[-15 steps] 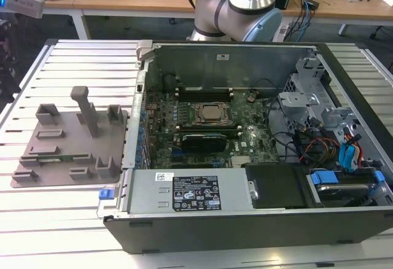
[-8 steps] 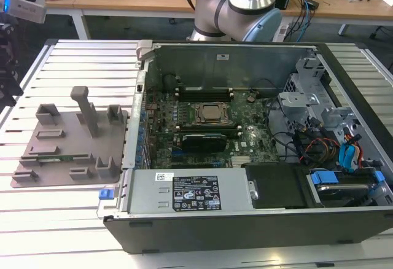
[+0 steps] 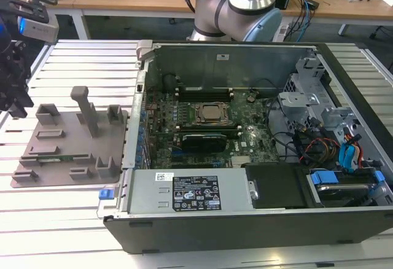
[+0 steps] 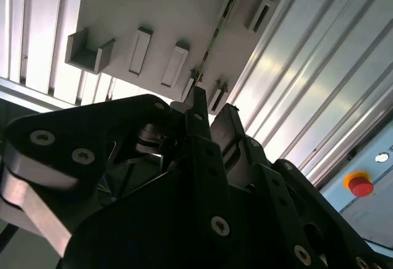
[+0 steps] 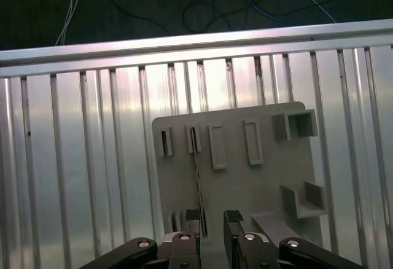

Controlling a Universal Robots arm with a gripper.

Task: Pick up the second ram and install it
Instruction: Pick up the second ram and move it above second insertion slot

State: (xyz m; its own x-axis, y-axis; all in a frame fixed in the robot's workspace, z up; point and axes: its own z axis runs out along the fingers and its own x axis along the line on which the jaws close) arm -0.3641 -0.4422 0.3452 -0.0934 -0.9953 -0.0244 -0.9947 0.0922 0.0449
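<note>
**A:** Where's the second ram [image 3: 58, 156]?

**B:** It stands on edge in a slot of the grey fixture plate [image 3: 70, 141]. The plate lies on the ribbed metal tabletop [image 3: 73, 220], to the exterior view's left of the open computer case [image 3: 245, 235].

**A:** So it's not in the motherboard [image 3: 245, 143]?

**B:** No, it's well apart from it, outside the case.

**A:** And the jaws?

**B:** Spread, with nothing pinched between them. In the first wrist view the second ram [image 5: 198, 177] shows as a thin line across the fixture plate [image 5: 245, 183]. It runs into the gap, closer to one of the fingertips [image 5: 186, 225] than to the other.

**A:** Does the other camera show the same?

**B:** Yes. In the second wrist view the stick's edge [image 4: 214, 38] leads down to the dark fingertips [image 4: 199, 103].

**A:** Are they touching it?

**B:** No. In the exterior view the jaws hang at the far left, above the tabletop near the plate.
</note>
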